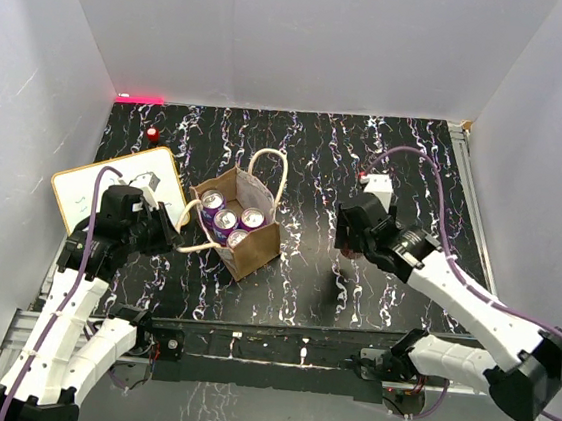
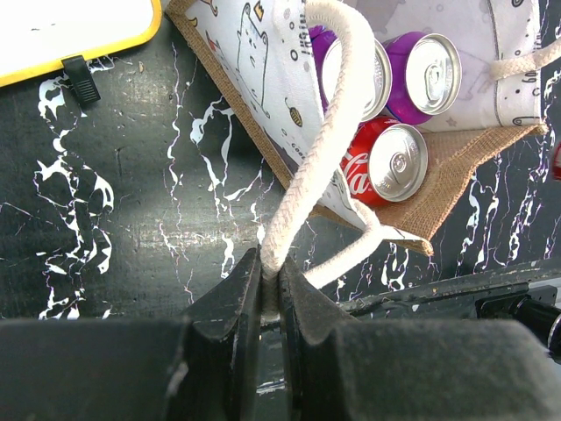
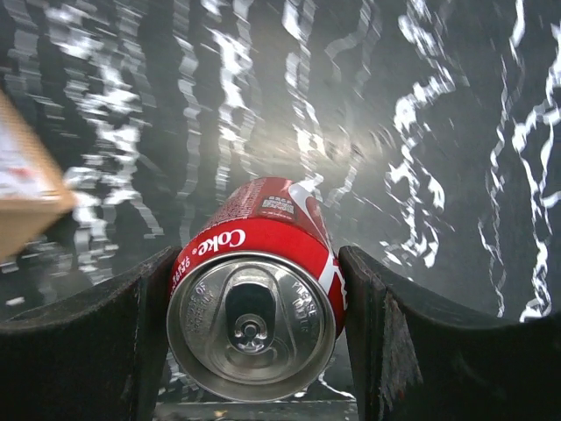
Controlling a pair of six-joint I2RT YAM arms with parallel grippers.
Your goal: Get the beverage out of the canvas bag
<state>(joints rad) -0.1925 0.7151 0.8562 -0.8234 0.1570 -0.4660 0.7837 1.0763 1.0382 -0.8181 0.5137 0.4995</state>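
The tan canvas bag (image 1: 252, 252) stands upright at the middle of the table, its mouth open and several cans (image 1: 226, 221) inside. In the left wrist view these are purple cans (image 2: 431, 72) and a red Coke can (image 2: 387, 163). My left gripper (image 1: 172, 231) (image 2: 270, 265) is shut on one cream rope handle (image 2: 317, 145), pulled out to the bag's left. Right of the bag, my right gripper (image 1: 345, 233) (image 3: 259, 256) is shut on a red Coke can (image 3: 254, 307), the beverage, held above the table with its top facing the camera.
A yellow-rimmed whiteboard (image 1: 90, 190) (image 2: 70, 31) lies at the left beside my left arm. A small red object (image 1: 152, 134) sits at the far left. A corner of the bag (image 3: 24, 186) shows at the left of the right wrist view. White walls enclose the table.
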